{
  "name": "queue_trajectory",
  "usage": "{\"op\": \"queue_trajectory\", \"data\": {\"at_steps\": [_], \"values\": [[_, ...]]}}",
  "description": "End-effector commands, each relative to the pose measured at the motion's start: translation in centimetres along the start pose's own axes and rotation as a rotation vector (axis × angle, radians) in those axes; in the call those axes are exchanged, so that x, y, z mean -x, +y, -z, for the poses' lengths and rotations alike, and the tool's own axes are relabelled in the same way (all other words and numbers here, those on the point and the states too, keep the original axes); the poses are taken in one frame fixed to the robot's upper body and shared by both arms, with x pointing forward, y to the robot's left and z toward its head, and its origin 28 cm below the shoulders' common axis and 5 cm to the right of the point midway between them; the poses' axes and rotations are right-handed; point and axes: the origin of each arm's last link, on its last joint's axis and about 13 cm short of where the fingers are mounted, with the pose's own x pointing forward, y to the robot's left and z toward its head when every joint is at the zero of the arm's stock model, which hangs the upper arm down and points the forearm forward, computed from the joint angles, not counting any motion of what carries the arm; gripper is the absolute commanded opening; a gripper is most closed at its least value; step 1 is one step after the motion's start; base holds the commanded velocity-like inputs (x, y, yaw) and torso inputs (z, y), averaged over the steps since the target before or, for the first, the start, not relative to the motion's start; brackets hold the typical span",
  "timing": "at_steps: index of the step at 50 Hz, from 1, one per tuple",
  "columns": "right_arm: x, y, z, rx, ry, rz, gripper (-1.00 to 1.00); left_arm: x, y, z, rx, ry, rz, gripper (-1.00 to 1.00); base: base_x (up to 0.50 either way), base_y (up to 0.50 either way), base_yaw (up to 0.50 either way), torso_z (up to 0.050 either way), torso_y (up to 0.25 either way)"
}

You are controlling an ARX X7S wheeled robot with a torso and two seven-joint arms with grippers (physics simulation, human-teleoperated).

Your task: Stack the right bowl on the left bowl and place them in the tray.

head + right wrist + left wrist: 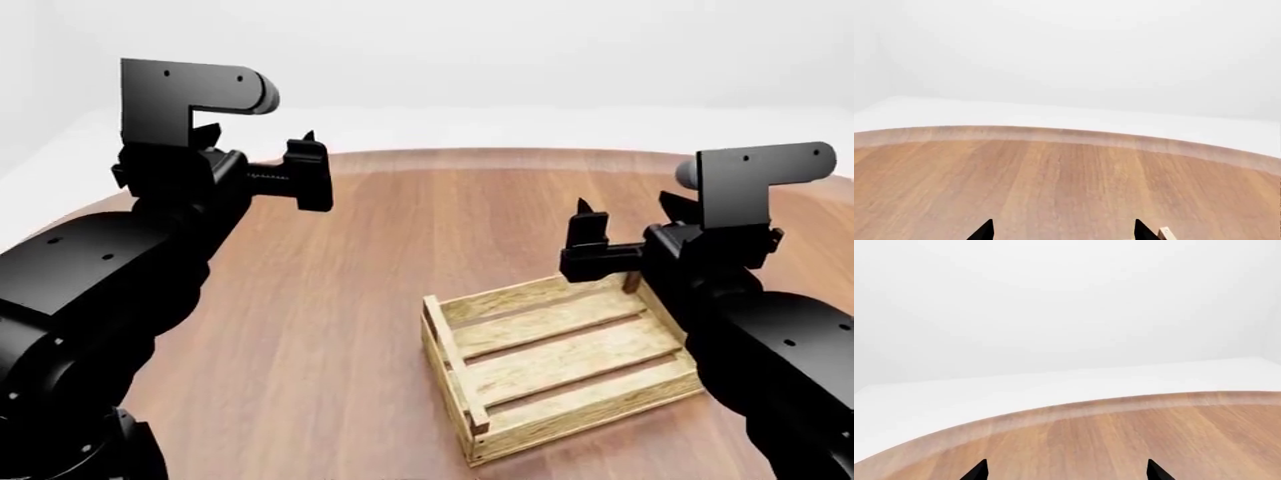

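Left claw: black two-fingered left gripper [310, 165], raised above the far-left part of the table; its wrist view shows two dark fingertips [977, 471] set wide apart with bare wood between them, so it is released, holding nothing and touching nothing.
Right claw: black two-fingered right gripper [585, 243], hanging over the far edge of the crate at right of centre; its wrist view shows two fingertips [984, 231] spread with only tabletop between them, so it too is released and grips nothing. Whether it touches the crate's far corner post cannot be told from the head view.
Tray: rectangular light-wood slatted tray [561, 365] with low sides and darker corner posts, resting flat on the table at near right, turned at a slight angle; slats of its floor are bare. A pale corner of it shows at the edge of the right wrist view [1166, 233].
Arms: bulky black left arm [94, 290] filling the near left; black right arm [767, 340] at near right, overlapping the tray's right end.
Surface: round brown wood-grain table [360, 300] with a lighter bevelled rim, its curved far edge visible in all three views.
Room: plain white floor [954, 400] beyond the table edge, meeting white featureless walls [1087, 50].
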Motion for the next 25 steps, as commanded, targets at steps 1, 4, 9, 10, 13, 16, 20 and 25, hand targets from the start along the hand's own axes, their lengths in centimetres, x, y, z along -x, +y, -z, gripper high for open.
{"op": "queue_trajectory", "data": {"at_steps": [1,4,9,10,13,16,20,25], "values": [[-0.07,0.03,0.18,-0.007,0.011,-0.009,1.00,0.01,0.02,0.07,-0.002,0.001,0.000,1.00,0.50,0.00,0.00,0.000,0.000],[-0.14,0.05,0.25,-0.005,0.015,-0.006,1.00,-0.01,0.02,0.09,-0.001,0.002,0.001,1.00,0.17,0.00,0.00,0.000,0.000],[-0.16,0.10,0.32,0.005,0.022,-0.004,1.00,-0.02,0.02,0.09,-0.002,0.002,0.003,1.00,0.00,0.00,0.00,0.000,0.000],[-0.16,0.10,0.32,0.005,0.022,-0.004,1.00,-0.01,0.02,0.09,-0.002,0.002,0.003,1.00,0.00,0.00,0.00,0.000,0.000],[-0.16,0.10,0.32,0.005,0.022,-0.004,1.00,-0.01,0.02,0.09,-0.002,0.002,0.003,1.00,0.00,0.00,0.00,0.000,0.000],[-0.12,0.12,0.20,0.015,0.029,0.000,1.00,-0.01,0.06,0.06,0.000,0.003,0.002,1.00,0.00,0.00,0.00,0.000,0.000],[-0.12,0.12,0.20,0.015,0.029,0.000,1.00,-0.01,0.06,0.06,0.000,0.003,0.002,1.00,0.00,0.00,0.00,0.000,0.000],[0.50,0.06,0.47,0.128,0.210,0.019,1.00,-0.03,0.08,0.11,-0.003,0.006,0.002,1.00,0.00,0.00,0.00,0.000,0.000]]}}
